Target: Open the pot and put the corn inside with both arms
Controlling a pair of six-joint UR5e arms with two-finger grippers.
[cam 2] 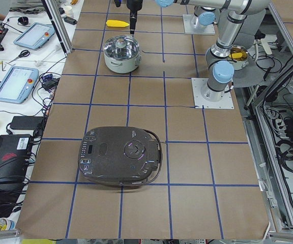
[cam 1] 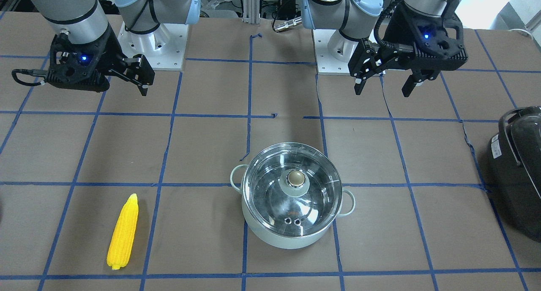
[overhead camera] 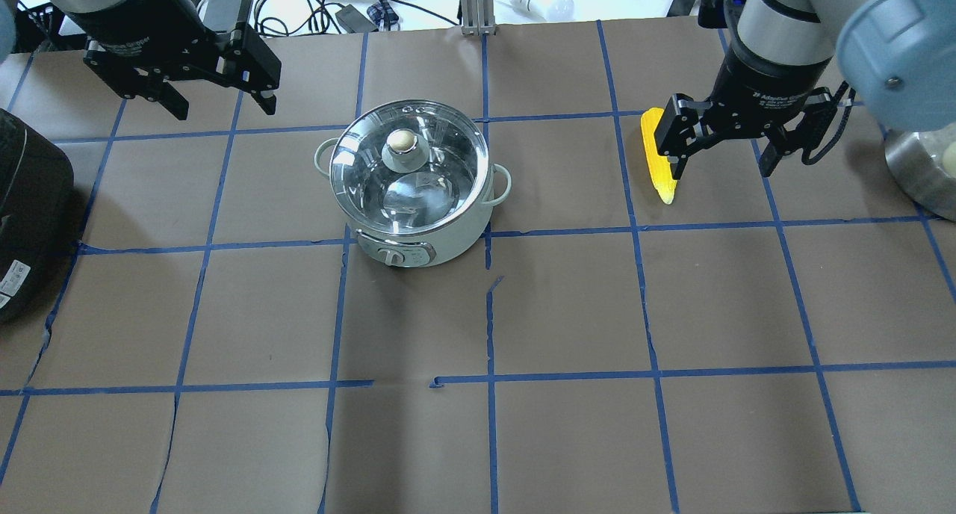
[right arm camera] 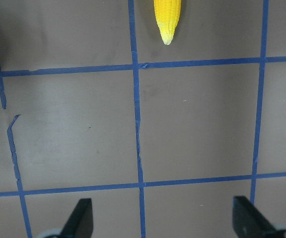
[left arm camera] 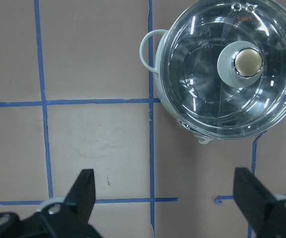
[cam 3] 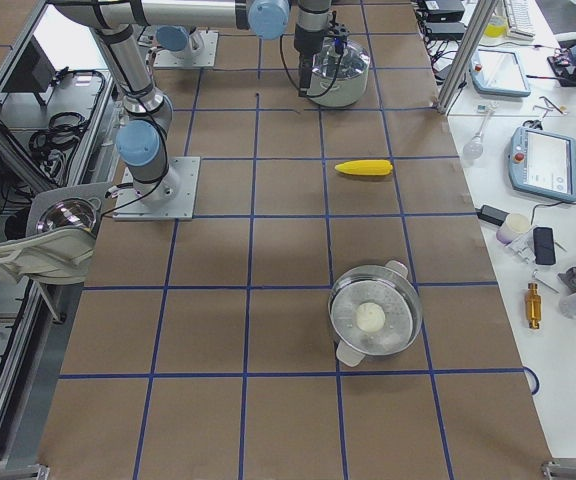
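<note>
The pale mint-green pot [cam 1: 291,229] stands mid-table with its glass lid [overhead camera: 407,166] on and its round knob [cam 1: 296,179] up. It also shows in the left wrist view [left arm camera: 230,74]. The yellow corn [cam 1: 123,231] lies flat on the table, apart from the pot. In the overhead view the corn [overhead camera: 656,163] is partly hidden by a right finger. My left gripper [overhead camera: 224,109] is open and empty, raised beside the pot. My right gripper [overhead camera: 722,170] is open and empty, raised just beside the corn, whose tip shows in the right wrist view [right arm camera: 168,20].
A large black appliance [cam 1: 517,168] with a handle sits at the table's end on my left side [overhead camera: 30,200]. A steel pot [cam 3: 373,320] holding something white stands at the end on my right. Blue tape lines grid the brown table.
</note>
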